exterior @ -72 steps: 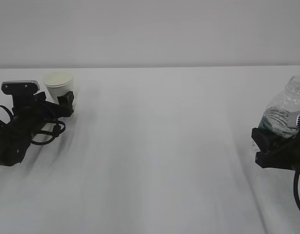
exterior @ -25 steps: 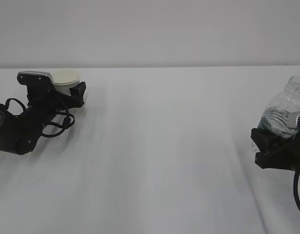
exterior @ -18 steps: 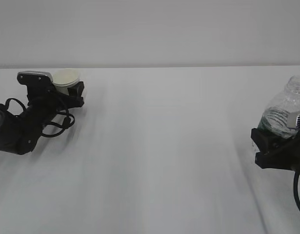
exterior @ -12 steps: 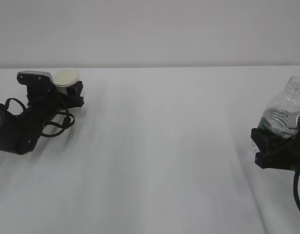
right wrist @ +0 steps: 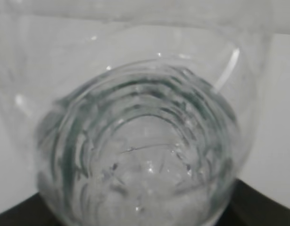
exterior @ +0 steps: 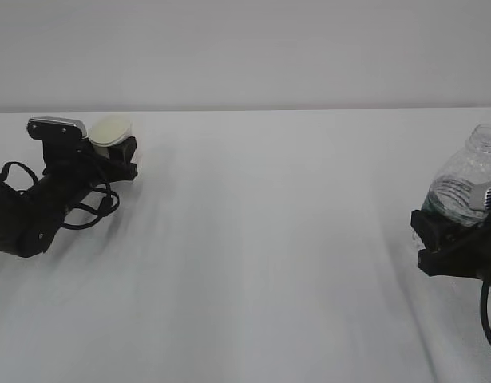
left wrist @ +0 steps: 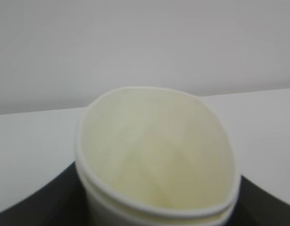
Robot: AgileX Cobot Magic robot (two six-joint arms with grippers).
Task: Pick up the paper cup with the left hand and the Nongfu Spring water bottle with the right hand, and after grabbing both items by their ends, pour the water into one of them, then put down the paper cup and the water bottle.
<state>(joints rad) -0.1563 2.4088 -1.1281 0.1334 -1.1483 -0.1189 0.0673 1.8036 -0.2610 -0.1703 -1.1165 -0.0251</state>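
The paper cup (exterior: 111, 132) is found at the far left of the white worktop (exterior: 253, 255), near its rear edge, seated between the fingers of the left hand's pincer (exterior: 117, 155). In the exterior view the cup's rim appears tilted and squeezed to an oval rather than round, and in the left wrist view the rolled rim (left wrist: 156, 155) is seen distinctly pinched in from the sides, with the pale yellowish inside exposed and the black pincer body visible below it on both sides. The left pincer is therefore recorded as clamped on the paper cup. The left hand (exterior: 37, 211) is laid low over the worktop, its grey box camera (exterior: 55, 128) just beside the cup and loose black cables (exterior: 85, 211) looped under the arm. The Nongfu Spring water bottle (exterior: 469, 185) is found at the far right edge of the exterior view, well apart from the cup, with its capless neck uppermost and leaning slightly. It is gripped about its lower part by the right hand's pincer (exterior: 453, 235), whose black body is seen wrapped against the bottle. In the right wrist view the clear ribbed wall of the bottle (right wrist: 140, 155) fills the picture, with dark green seen through the plastic and black pincer parts at the two lower corners. The right pincer is recorded as clamped on the bottle.
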